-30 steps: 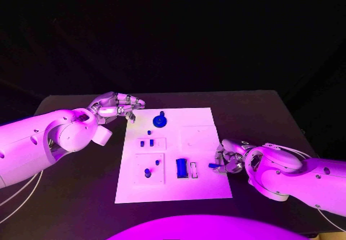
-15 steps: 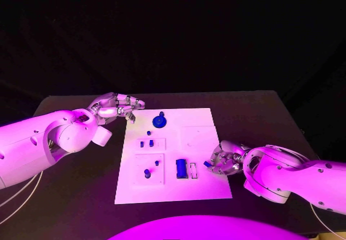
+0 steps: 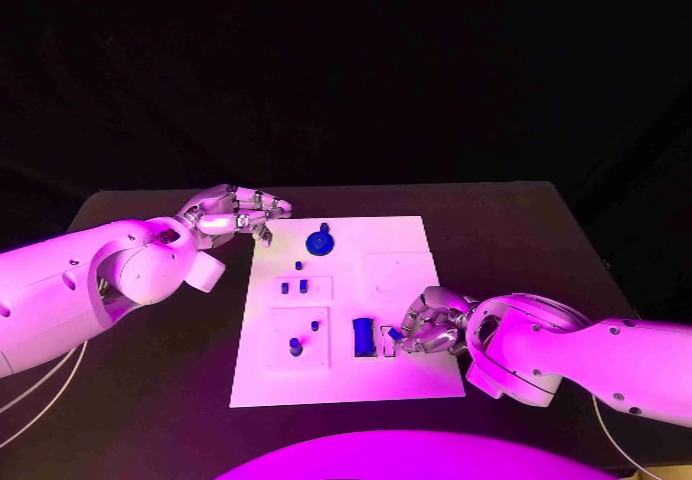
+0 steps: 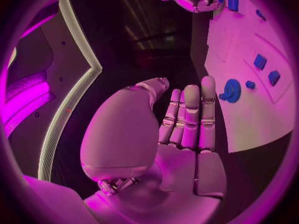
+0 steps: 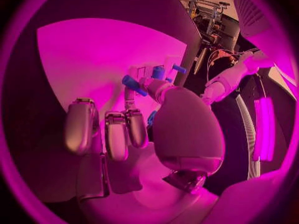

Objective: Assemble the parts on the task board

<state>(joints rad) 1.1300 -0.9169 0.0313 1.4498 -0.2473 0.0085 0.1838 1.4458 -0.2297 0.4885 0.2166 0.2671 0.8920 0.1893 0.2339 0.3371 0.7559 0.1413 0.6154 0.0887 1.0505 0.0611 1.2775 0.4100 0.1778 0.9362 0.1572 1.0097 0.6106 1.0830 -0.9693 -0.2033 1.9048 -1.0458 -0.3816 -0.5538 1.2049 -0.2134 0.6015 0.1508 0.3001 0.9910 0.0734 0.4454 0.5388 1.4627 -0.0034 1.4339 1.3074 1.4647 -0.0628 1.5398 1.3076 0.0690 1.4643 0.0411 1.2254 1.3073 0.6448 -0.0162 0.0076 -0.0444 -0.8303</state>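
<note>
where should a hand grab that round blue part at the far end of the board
Judging from the head view, the round blue part lies flat near the task board's far edge, with a raised centre. Best to come straight down from above and pinch that centre hub with the fingers; the flat rim gives little to hold. The left hand is nearest.

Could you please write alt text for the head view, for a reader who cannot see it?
The robot's right hand holds a small blue part over the near right of the white task board, beside a blue block. The left hand hovers at the board's far left corner, near a round blue part.
</note>
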